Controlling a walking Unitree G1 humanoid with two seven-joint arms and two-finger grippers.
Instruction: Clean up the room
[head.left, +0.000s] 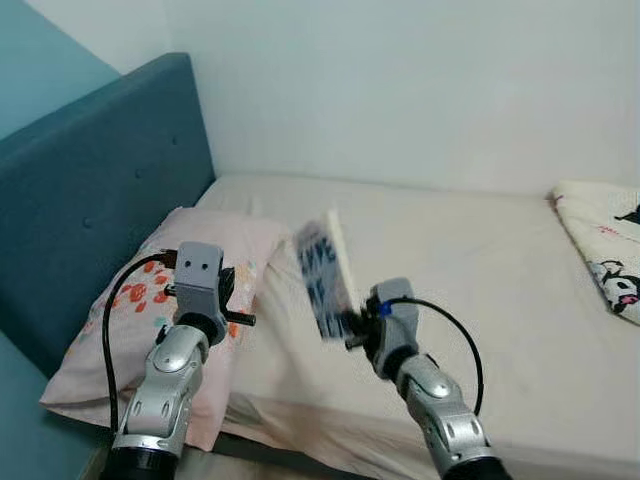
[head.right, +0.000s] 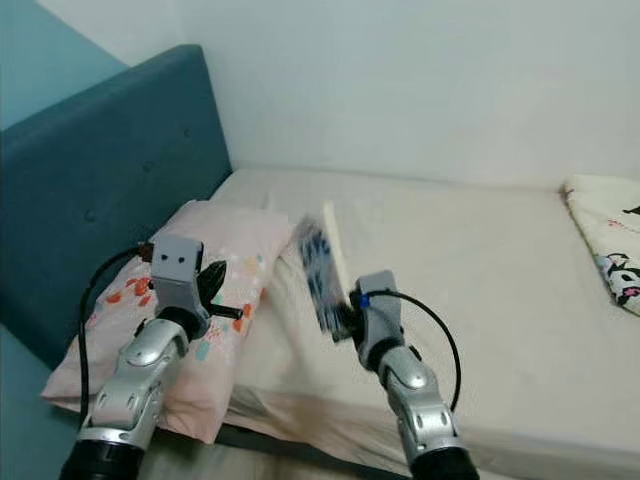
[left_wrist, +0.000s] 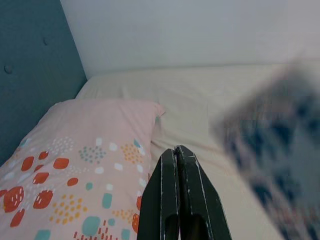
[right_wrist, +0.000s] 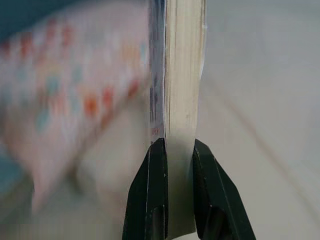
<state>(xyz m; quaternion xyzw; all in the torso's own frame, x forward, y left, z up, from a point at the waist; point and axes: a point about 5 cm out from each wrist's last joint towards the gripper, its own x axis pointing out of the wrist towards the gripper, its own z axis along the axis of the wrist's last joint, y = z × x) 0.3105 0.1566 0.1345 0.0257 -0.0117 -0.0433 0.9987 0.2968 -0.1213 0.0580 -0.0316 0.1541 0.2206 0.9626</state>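
Right wrist view: right gripper clamps book by its page edge. Head view centre: book upright, leaning left. Left gripper closed, empty.

bedroom: bed, pillow, headboard

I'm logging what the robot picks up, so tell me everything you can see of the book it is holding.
The book is a thick paperback, it seems, with a blue and white patterned cover and a cream block of pages. The right gripper holds it up on edge above the bed, fingers clamped on its lower end, one on each cover. It tilts a little and looks blurred, perhaps from motion. Nothing else touches it; the pink pillow lies apart, on the robot's left.
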